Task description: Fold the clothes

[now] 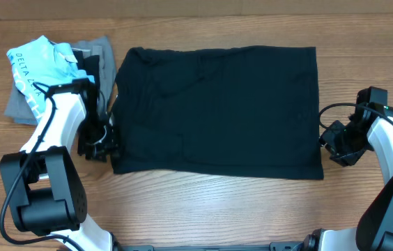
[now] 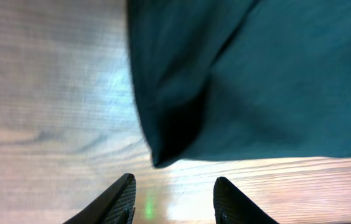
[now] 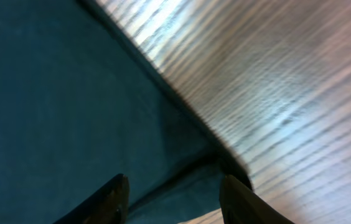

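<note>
Lengthwise, the black garment (image 1: 217,111) is spread between left gripper (image 2: 172,202) and right gripper (image 3: 174,200). Both are shown parted, empty, equally near.

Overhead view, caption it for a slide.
Black garment flat on the table, left gripper and right gripper open at its side edges.

The garment (image 1: 217,111) lies spread flat across the middle of the table (image 1: 203,209). At the far left, a shirt (image 1: 40,66) sits on a pile of folded clothes (image 1: 21,108), near the garment's far left corner. The left gripper (image 1: 99,145) is just beside the garment's near left corner. The right gripper (image 1: 334,145) is just beside its right edge, toward the near corner.
</note>
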